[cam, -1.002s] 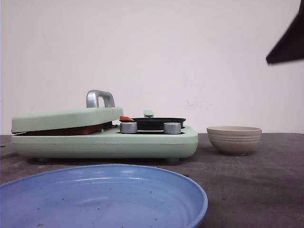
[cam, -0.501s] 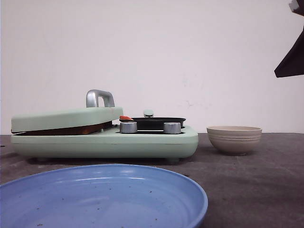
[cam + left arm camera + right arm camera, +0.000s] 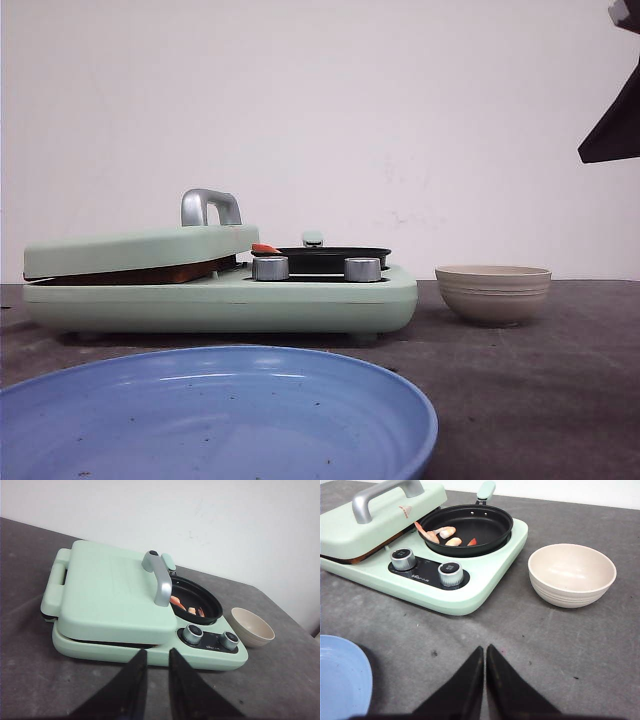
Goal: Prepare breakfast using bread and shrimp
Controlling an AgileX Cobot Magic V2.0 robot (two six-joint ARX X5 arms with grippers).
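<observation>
The bread shows only as a brown edge under the lowered mint-green lid of the cooker; the same edge appears in the right wrist view. Several orange-pink shrimp pieces lie in the black pan, and one orange tip shows from the front. My left gripper hovers in front of the cooker, open by a narrow gap and holding nothing. My right gripper is shut and empty over bare table, between the cooker and the bowl.
A beige bowl stands right of the cooker, empty. A blue plate fills the near front. Two silver knobs sit on the cooker's front panel. A dark part of the right arm hangs at the upper right.
The dark part of the right arm shifted to the right a second ago and has held still since. Nothing else moved.
</observation>
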